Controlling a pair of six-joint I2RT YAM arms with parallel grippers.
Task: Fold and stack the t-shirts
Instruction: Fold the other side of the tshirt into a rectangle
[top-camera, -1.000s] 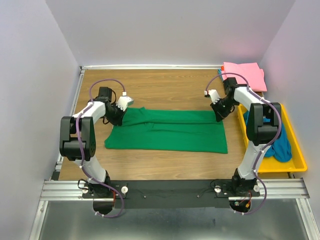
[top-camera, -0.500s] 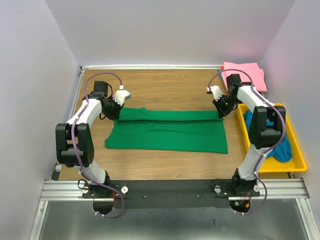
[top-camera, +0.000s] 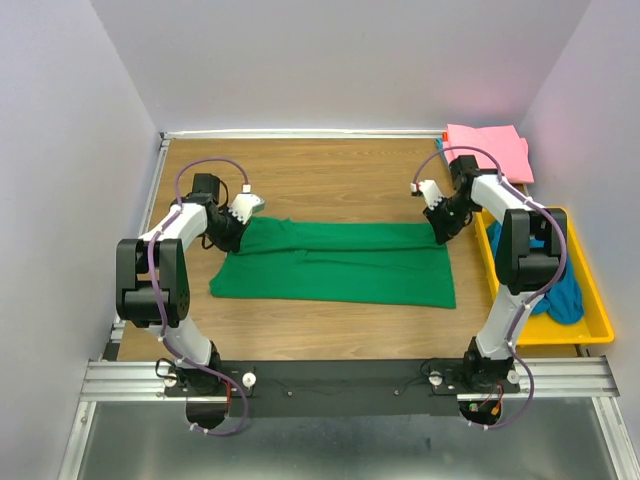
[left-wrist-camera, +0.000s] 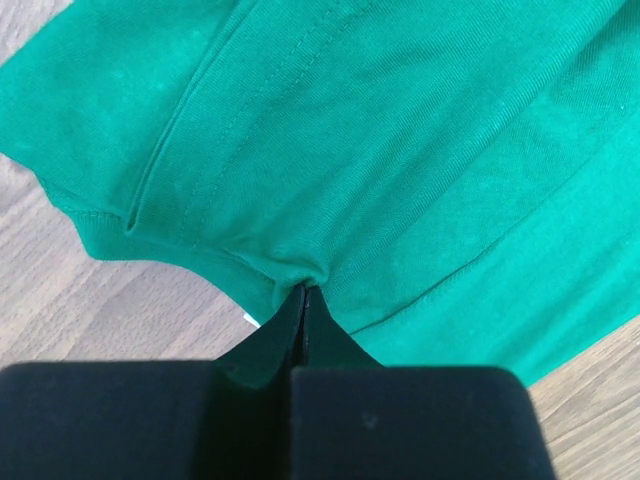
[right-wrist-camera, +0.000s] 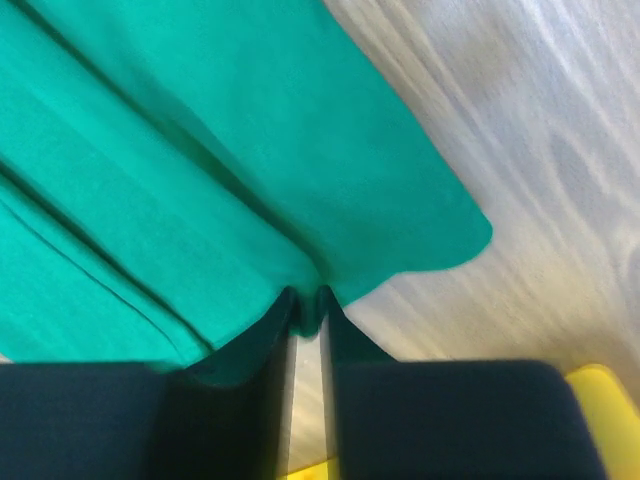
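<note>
Both arms have drawn back toward 6 o'clock after a brief reach toward 12. The left gripper (top-camera: 238, 222) and right gripper (top-camera: 440, 231) have carried the dark green soft fabric t-shirt's (top-camera: 340, 265) far edge slightly nearer.

The top view looks down from high above and behind the robot and takes in the whole table (top-camera: 330, 170). The 2 wrist views sit very near the green t-shirt (top-camera: 340, 265), each looking along its own fingers: the left pincer (left-wrist-camera: 303, 300) at the far left corner, the right pincer (right-wrist-camera: 303, 305) at the far right corner. All 3 views share that shirt.
</note>
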